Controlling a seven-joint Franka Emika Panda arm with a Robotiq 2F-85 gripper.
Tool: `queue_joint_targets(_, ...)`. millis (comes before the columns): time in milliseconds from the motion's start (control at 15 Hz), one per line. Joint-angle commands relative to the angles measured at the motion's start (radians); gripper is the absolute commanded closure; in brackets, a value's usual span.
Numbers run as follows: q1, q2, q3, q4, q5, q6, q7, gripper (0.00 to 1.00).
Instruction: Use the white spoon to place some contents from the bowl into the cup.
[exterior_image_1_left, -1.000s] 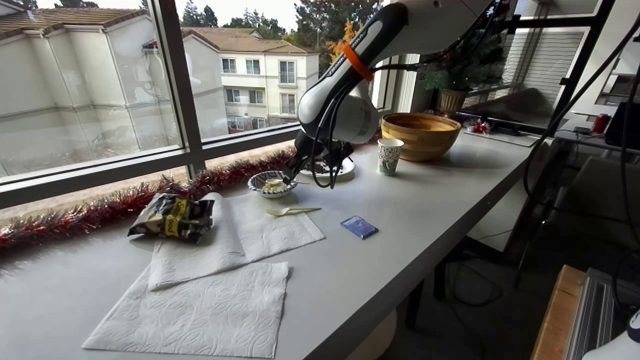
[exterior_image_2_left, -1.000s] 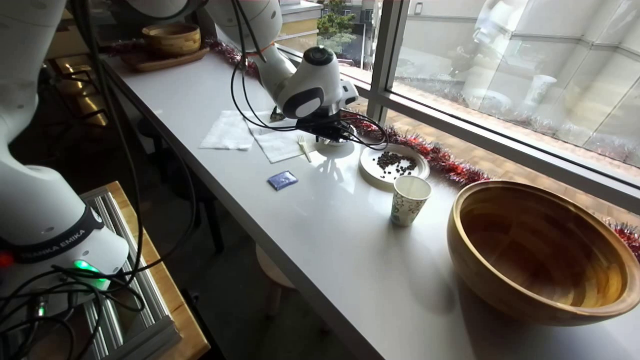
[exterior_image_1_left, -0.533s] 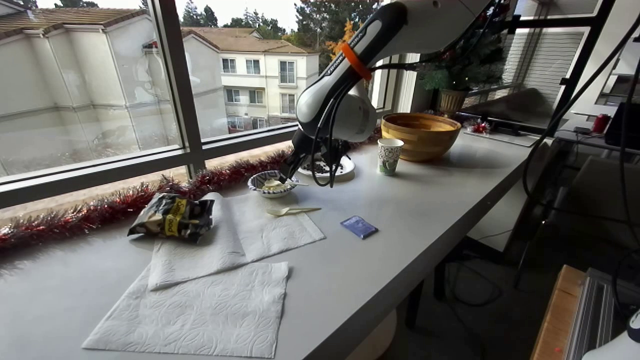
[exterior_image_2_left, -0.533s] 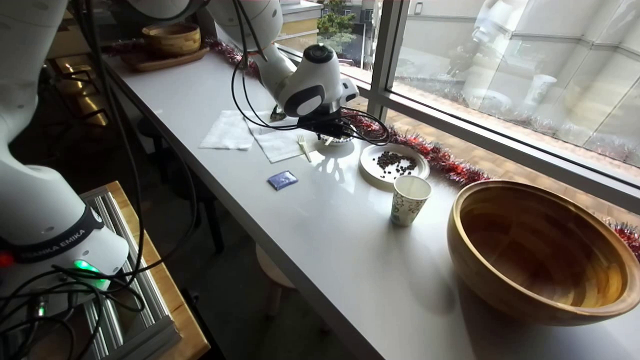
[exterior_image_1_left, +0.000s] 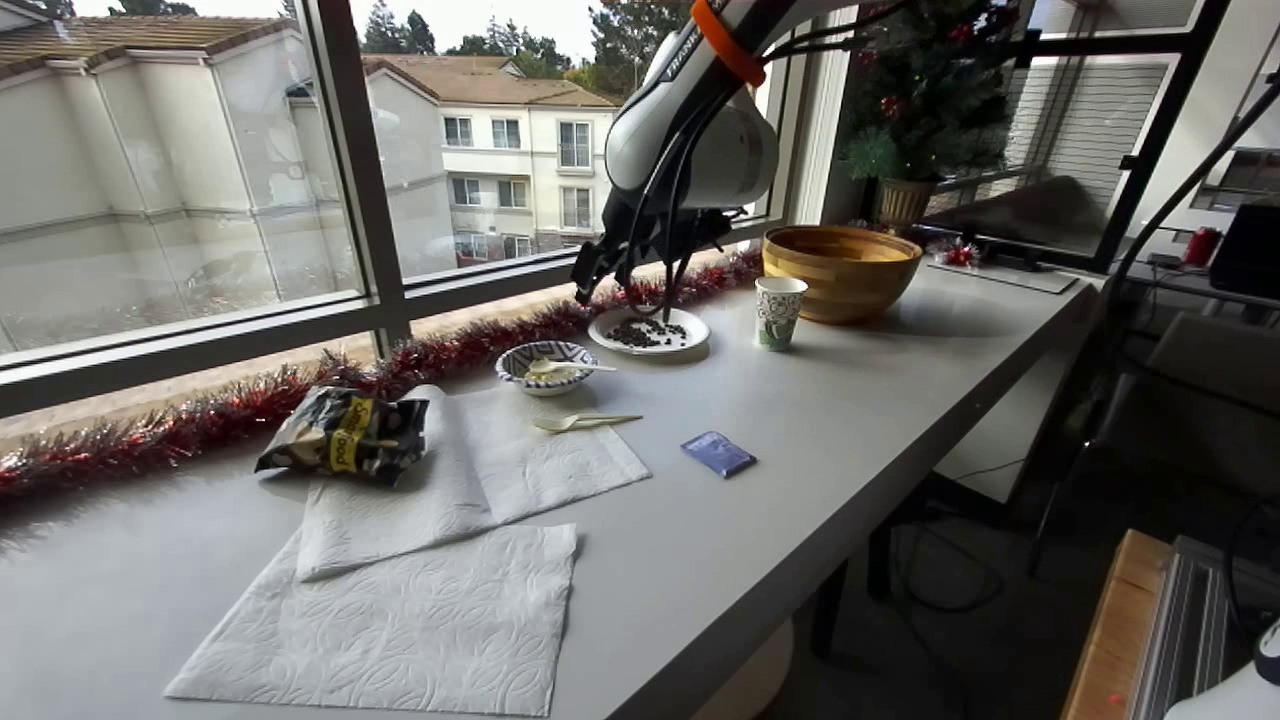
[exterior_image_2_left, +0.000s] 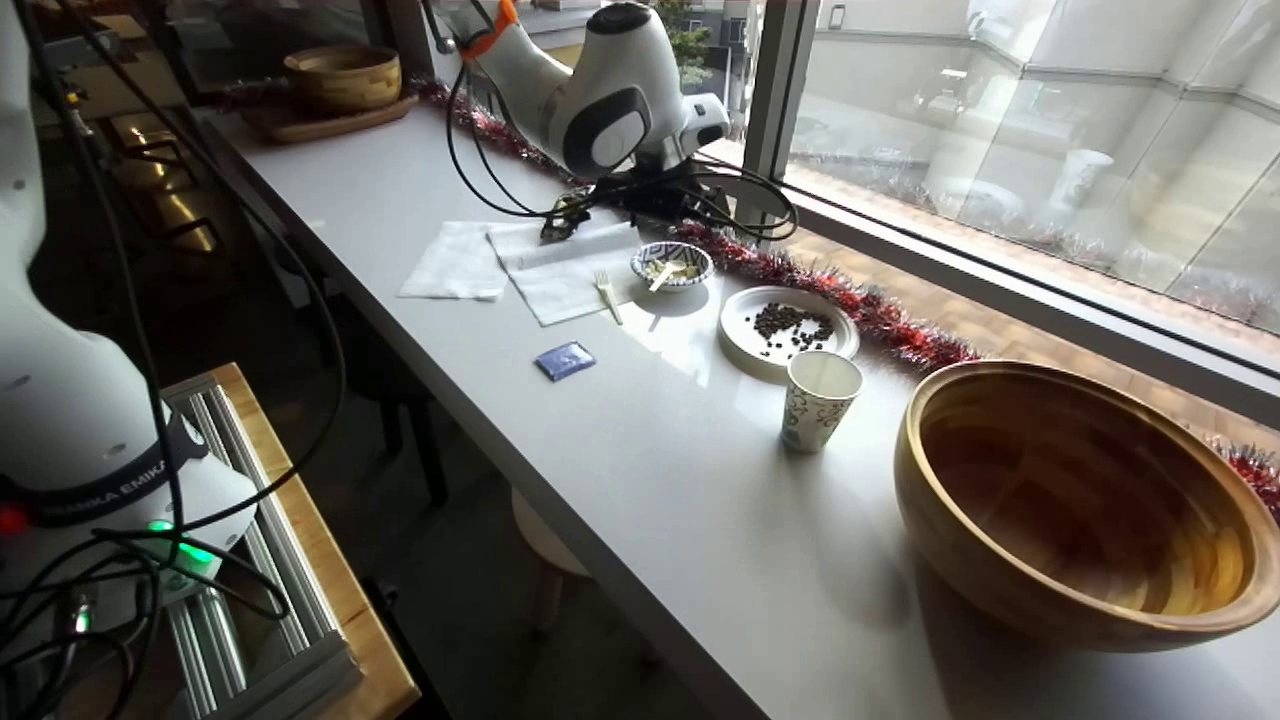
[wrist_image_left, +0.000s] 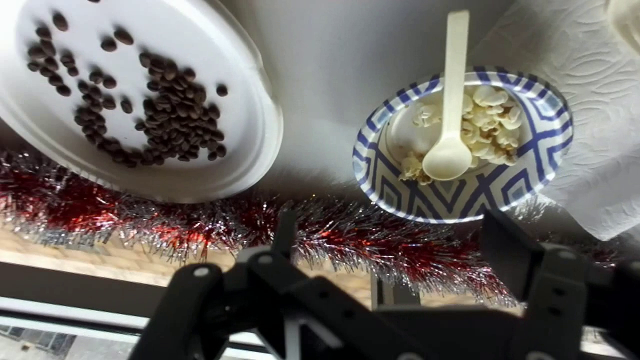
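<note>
The white spoon (wrist_image_left: 454, 95) rests in the blue-patterned bowl (wrist_image_left: 547, 132), its head on the popcorn (wrist_image_left: 492, 135) and its handle reaching out over the rim. Both exterior views also show the bowl with the spoon (exterior_image_1_left: 585, 367) inside. The cup (exterior_image_1_left: 778, 315), of paper with a leaf print, stands upright beyond the plate of dark beans. My gripper (wrist_image_left: 389, 222) is open, its fingers wide apart with only tinsel seen between them. In an exterior view the gripper (exterior_image_1_left: 585, 285) hangs above the bowl on the window side, apart from it. The arm's hand hides the fingertips in an exterior view.
A white plate (wrist_image_left: 267, 150) of dark beans lies between bowl and cup. Behind the cup stands a large wooden bowl (exterior_image_2_left: 1080, 500). Tinsel (wrist_image_left: 350, 240) runs along the window. Pale utensils (exterior_image_1_left: 585, 422), paper towels (exterior_image_1_left: 400, 620), a blue packet (exterior_image_1_left: 718, 454) and a snack bag (exterior_image_1_left: 350, 430) lie nearby.
My gripper was down at the bowl by the spoon. It has risen well above the bowl, and the spoon has stayed behind in it. Bowl, plate and cup have not moved.
</note>
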Motion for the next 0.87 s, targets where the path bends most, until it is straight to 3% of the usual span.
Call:
queue_joint_targets(0,0.204,-0.181,-0.234,-0.096,-0.101,-0.189,0.229,0.0)
queue_joint_targets(133,0.26,-0.236,-0.285,-0.099,-0.179,-0.35,0.317,0.0)
queue_joint_targets(400,0.255,-0.348,-0.214,-0.111,-0.136,-0.673,0.329,0.0)
queue_joint_targets(533,0.247,-0.384,-0.183,-0.123,-0.098,-0.754,0.316,0.0)
queue_joint_targets(600,0.237,-0.322,-0.189,-0.073,-0.134,-0.699,0.315,0.0)
queue_joint_targets(800,0.237,-0.332,-0.18,-0.076,-0.132,-0.711,0.314,0.0)
